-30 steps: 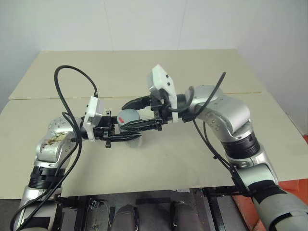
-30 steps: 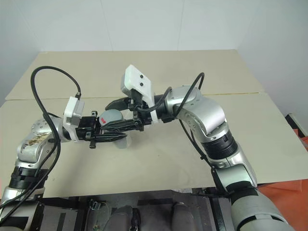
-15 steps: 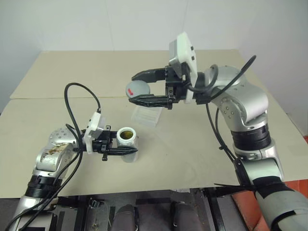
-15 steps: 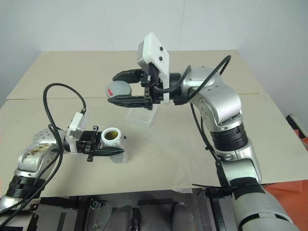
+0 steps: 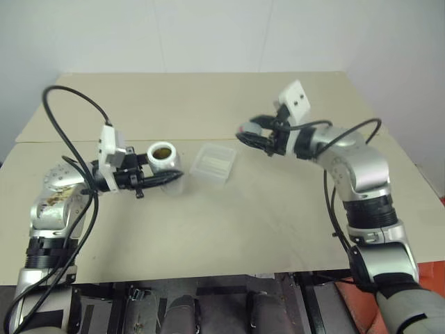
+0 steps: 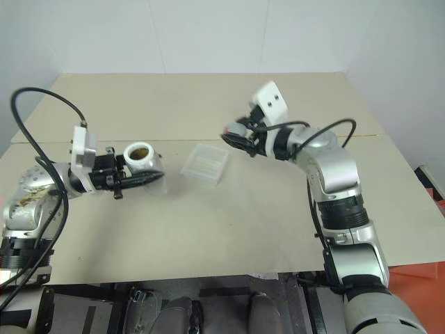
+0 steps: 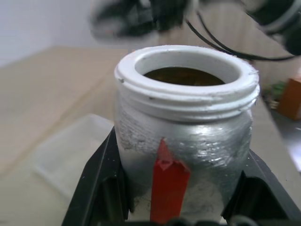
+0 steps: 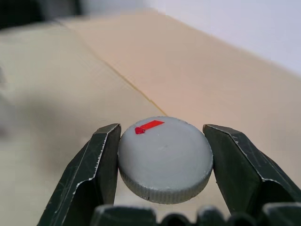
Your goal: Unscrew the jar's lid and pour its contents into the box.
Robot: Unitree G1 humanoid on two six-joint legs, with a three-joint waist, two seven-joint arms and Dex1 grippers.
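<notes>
With the lid [image 8: 164, 159] clamped in the right gripper [image 5: 256, 135] clear to the box's [image 5: 213, 163] right, the left gripper [image 5: 158, 179] grips the open jar [image 5: 164, 162] just left of it, ready to tip.

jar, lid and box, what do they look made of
Jar: looks wrapped in silvery foil or tape, with a thick white threaded rim.
Lid: matte grey with a ribbed edge; metal or plastic, can't tell.
Box: thin clear plastic, since the table shows through it.
</notes>
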